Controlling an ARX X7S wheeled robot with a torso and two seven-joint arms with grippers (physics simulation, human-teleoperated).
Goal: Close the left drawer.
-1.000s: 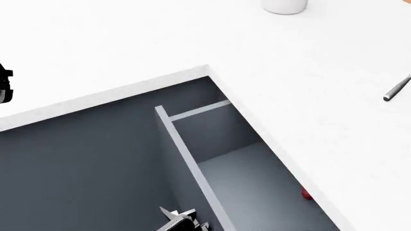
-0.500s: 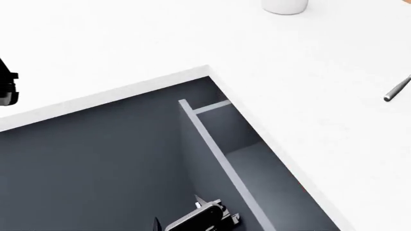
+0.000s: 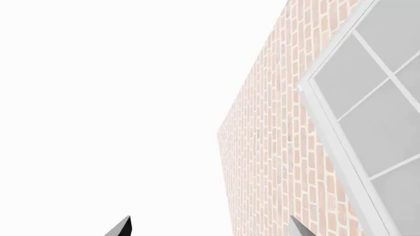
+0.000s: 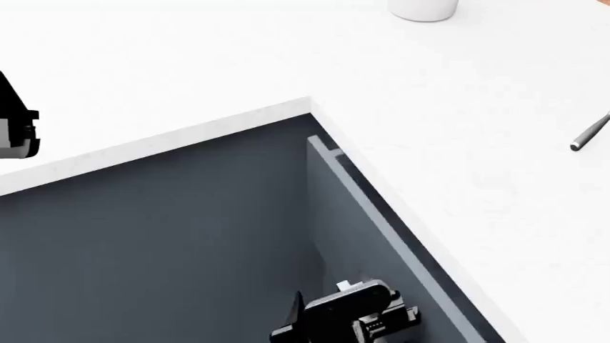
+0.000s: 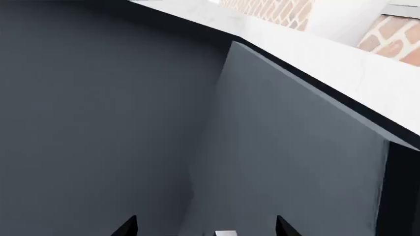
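Observation:
The left drawer [image 4: 373, 223] is pushed almost fully under the white countertop [image 4: 458, 143]. Only its thin light-grey top rim and a narrow dark gap show, and its inside is hidden. My right gripper [image 4: 343, 304] sits low in the head view, close against the drawer's flat grey front [image 5: 295, 142]. Its fingers are spread wide with nothing between them, so it is open [image 5: 206, 231]. My left gripper [image 4: 14, 127] hangs at the far left over the counter, away from the drawer. It points at a brick wall and is open and empty [image 3: 210, 231].
Dark slate cabinet faces [image 4: 153, 243] fill the corner below the L-shaped counter edge. A white cup [image 4: 422, 8] stands at the back of the counter. A thin grey rod [image 4: 591, 132] lies at the right. The left wrist view shows a brick wall [image 3: 276, 147] and a window [image 3: 374, 123].
The drawer has slid in under the counter, hiding its floor and the small red thing inside. My right gripper moved right and forward with the drawer front. The left gripper edged further into view.

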